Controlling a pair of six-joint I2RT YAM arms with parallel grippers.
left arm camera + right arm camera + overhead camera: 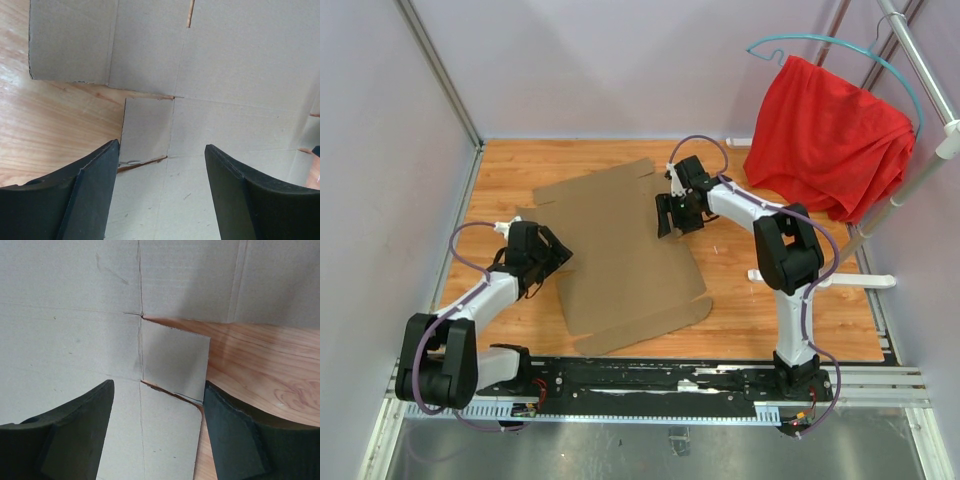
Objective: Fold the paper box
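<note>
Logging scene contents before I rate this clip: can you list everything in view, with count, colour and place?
paper box: one, brown, lying unfolded and flat mid-table
red cloth: one, red, draped on the hanger, far right
hanger: one, teal, hooked on the rack
rack: one, silver metal, at the table's right side
table: one, light wood, under the box
rail: one, black and silver, along the near edge
left gripper: one, black fingers, open above the box's left edge
right gripper: one, black fingers, open above the box's right edge
</note>
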